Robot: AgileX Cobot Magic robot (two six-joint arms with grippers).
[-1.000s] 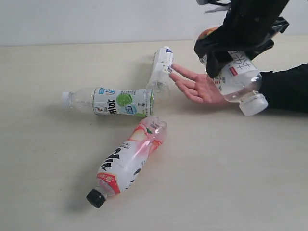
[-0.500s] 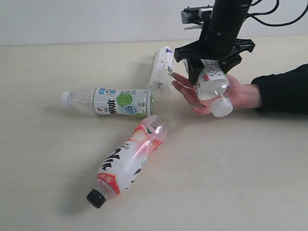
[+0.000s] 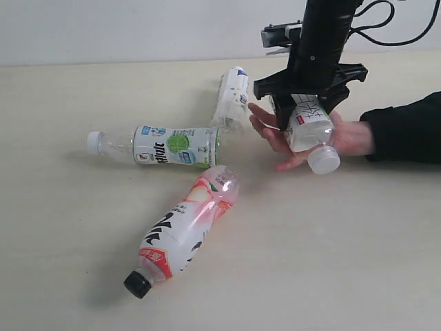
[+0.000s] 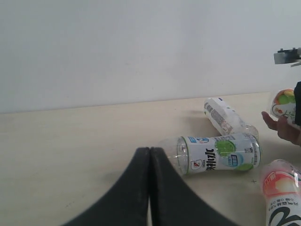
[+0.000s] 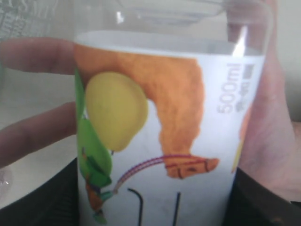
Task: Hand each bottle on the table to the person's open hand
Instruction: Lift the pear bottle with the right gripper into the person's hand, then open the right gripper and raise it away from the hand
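exterior view: we see our right gripper (image 3: 306, 114) pinching a white-capped bottle (image 3: 311, 134) that lies in the person's open hand (image 3: 346, 135). our left gripper (image 4: 149, 151) is pressed together.

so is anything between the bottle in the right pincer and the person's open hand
Nothing visible does. The held bottle already lies on the open hand, with the right pincer closed around its body.

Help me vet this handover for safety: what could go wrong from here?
1. The held bottle lies across the person's hand with its cap end past the palm; released now, it might roll off.
2. The robot's right hand straddles it close over the fingers, which could get pinched.
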